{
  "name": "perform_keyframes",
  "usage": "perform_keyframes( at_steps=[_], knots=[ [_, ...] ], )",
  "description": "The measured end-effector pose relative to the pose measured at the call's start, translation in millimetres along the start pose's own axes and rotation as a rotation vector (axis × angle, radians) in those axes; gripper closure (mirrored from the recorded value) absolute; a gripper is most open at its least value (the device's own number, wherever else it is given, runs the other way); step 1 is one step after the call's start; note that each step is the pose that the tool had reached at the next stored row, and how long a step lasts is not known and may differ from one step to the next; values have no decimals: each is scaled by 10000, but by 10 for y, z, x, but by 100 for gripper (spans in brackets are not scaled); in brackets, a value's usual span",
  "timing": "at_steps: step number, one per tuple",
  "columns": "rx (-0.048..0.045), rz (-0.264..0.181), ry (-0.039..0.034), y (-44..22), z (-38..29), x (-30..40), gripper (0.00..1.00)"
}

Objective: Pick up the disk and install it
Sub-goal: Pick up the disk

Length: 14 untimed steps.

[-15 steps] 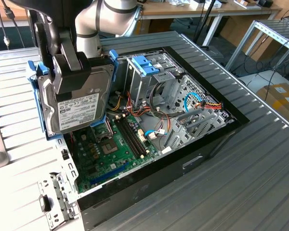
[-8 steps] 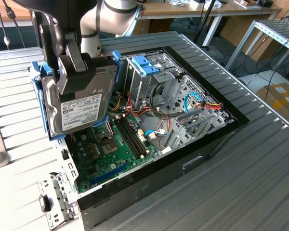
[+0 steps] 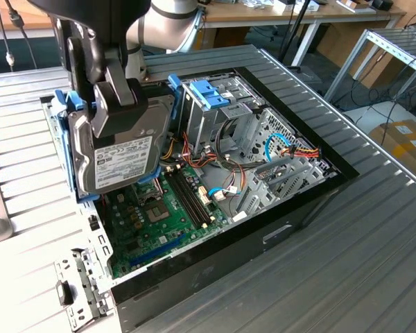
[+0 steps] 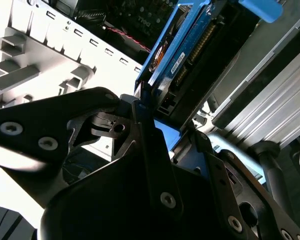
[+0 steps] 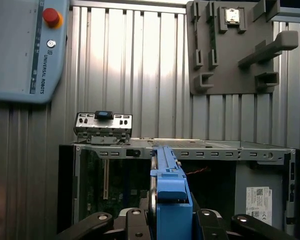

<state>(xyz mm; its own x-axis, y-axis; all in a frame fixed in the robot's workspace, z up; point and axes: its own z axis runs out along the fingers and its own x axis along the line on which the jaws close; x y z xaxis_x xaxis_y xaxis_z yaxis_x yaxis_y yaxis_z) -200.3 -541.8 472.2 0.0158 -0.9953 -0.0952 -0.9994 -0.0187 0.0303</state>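
The disk (image 3: 125, 149) is a silver-grey hard drive with a white label and bright blue rails. It hangs tilted on edge over the open computer case (image 3: 298, 208), on the exterior view's left. My gripper (image 3: 100, 104) is shut on it, one dark finger pressed on the labelled face and the other behind it. In the second wrist view the disk (image 4: 185, 55) runs away from the black fingers (image 4: 145, 125), its blue rail and connector edge showing. In the first wrist view the disk's blue rail (image 5: 167, 185) stands edge-on between the fingertips (image 5: 132, 220).
Inside the case lie a green motherboard (image 3: 159, 208), loose cables (image 3: 291, 149) and a metal drive cage with a blue clip (image 3: 208, 94). A small metal bracket with a black latch sticks out from the case's edge over the ribbed metal table (image 3: 374, 250). A teach pendant (image 5: 25, 45) and a grey fixture plate (image 5: 230, 45) lie beyond the case.
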Motion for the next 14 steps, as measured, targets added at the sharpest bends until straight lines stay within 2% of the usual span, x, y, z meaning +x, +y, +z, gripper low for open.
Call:
perform_keyframes(
  at_steps=[14],
  knots=[
    [0, -1, 0, -82, 3, 50, 63]
  ],
)
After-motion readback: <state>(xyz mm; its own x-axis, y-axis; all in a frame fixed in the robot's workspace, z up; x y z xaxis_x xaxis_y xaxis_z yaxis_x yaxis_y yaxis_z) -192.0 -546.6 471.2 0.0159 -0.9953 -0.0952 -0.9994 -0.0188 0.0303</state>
